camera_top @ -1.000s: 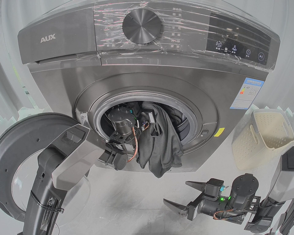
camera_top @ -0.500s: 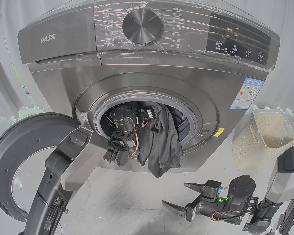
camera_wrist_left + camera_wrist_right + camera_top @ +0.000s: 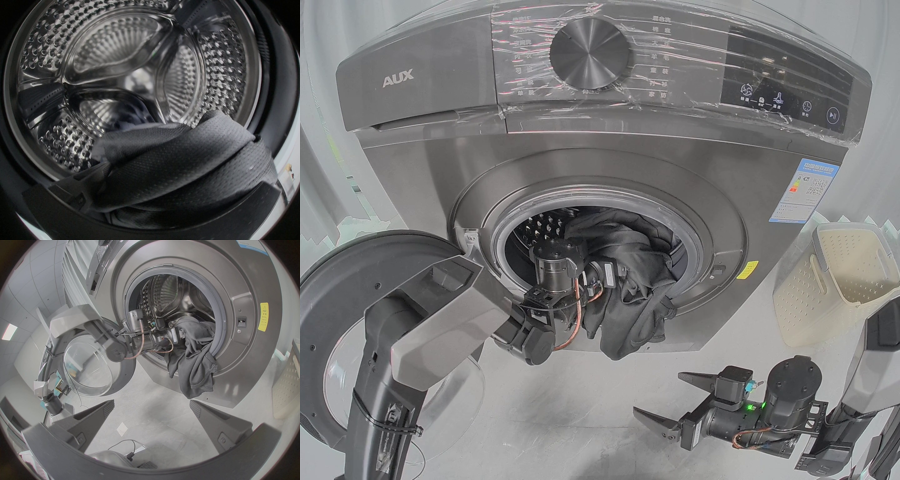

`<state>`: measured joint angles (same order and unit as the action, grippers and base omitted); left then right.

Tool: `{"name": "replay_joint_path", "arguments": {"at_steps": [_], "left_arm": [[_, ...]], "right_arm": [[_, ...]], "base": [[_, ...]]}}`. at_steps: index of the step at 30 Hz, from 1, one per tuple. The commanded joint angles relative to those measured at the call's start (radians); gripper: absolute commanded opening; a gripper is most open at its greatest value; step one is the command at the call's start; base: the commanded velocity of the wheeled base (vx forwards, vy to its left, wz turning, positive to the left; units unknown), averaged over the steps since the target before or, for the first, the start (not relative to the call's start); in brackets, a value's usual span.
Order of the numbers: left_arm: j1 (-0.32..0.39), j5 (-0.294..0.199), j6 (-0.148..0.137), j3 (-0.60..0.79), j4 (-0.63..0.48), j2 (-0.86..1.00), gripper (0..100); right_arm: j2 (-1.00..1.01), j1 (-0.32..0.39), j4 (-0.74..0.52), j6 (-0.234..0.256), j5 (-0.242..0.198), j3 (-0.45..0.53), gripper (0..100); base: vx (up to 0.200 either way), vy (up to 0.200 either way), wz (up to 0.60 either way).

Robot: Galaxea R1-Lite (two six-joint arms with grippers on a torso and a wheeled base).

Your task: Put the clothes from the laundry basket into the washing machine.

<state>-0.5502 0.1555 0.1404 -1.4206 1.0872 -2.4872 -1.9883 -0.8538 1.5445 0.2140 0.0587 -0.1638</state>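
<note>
Pinching a dark garment, the left pincer faces the studded drum; right pincer spread.

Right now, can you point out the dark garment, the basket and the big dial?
Garment [image 3: 631, 312], head view: the hanging fold.
Basket [image 3: 800, 306], head view: perforated side wall.
Dial [image 3: 589, 53], head view: centre of its face.
</note>
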Motion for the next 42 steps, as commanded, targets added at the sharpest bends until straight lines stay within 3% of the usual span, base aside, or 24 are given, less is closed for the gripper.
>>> {"name": "replay_joint_path", "arguments": {"at_steps": [1, 5, 8, 9, 15, 17, 19, 27, 35, 36, 40, 42], "left_arm": [[-0.040, -0.045, -0.002, 0.158, -0.055, 0.154, 100], [-0.043, -0.080, -0.004, 0.143, -0.059, 0.139, 100], [-0.043, -0.080, -0.004, 0.101, -0.046, 0.099, 100], [-0.037, -0.073, -0.007, 0.040, -0.018, 0.048, 0], [-0.002, -0.019, -0.005, -0.149, 0.005, -0.064, 0], [0.000, -0.017, -0.007, -0.152, 0.005, -0.067, 0], [0.027, 0.019, -0.007, -0.288, -0.001, -0.134, 0], [0.058, 0.065, 0.001, -0.579, -0.067, -0.229, 0], [0.058, 0.071, 0.007, -0.579, -0.081, -0.236, 0], [0.058, 0.071, 0.007, -0.579, -0.081, -0.236, 100], [0.038, 0.071, 0.011, -0.489, -0.073, -0.193, 100], [0.029, 0.065, 0.011, -0.377, -0.078, -0.137, 100]], "right_arm": [[0.000, 0.006, 0.000, 0.001, 0.001, 0.000, 100], [0.002, 0.006, 0.000, 0.001, 0.001, -0.002, 100], [0.000, 0.006, 0.000, 0.001, 0.001, 0.000, 100], [0.002, 0.006, 0.000, 0.001, 0.001, 0.000, 100], [-0.003, 0.004, 0.000, 0.001, 0.001, 0.000, 100], [-0.003, 0.004, 0.000, 0.001, 0.001, 0.000, 100], [-0.006, 0.001, 0.000, 0.002, 0.001, 0.000, 100], [-0.014, -0.005, 0.000, 0.002, 0.003, 0.000, 100], [-0.015, -0.008, 0.000, 0.004, 0.003, 0.000, 100], [-0.015, -0.008, 0.000, 0.004, 0.003, 0.000, 100], [-0.015, -0.004, 0.000, 0.004, 0.003, 0.001, 100], [-0.015, -0.001, 0.000, 0.004, 0.003, 0.001, 100]], "base": [[0.000, 0.000, 0.00], [0.000, 0.000, 0.00], [0.000, 0.000, 0.00], [0.000, 0.000, 0.00], [0.000, 0.000, 0.00], [0.000, 0.000, 0.00], [0.000, 0.000, 0.00], [0.000, 0.000, 0.00], [0.000, 0.000, 0.00], [0.000, 0.000, 0.00], [0.000, 0.000, 0.00], [0.000, 0.000, 0.00]]}}
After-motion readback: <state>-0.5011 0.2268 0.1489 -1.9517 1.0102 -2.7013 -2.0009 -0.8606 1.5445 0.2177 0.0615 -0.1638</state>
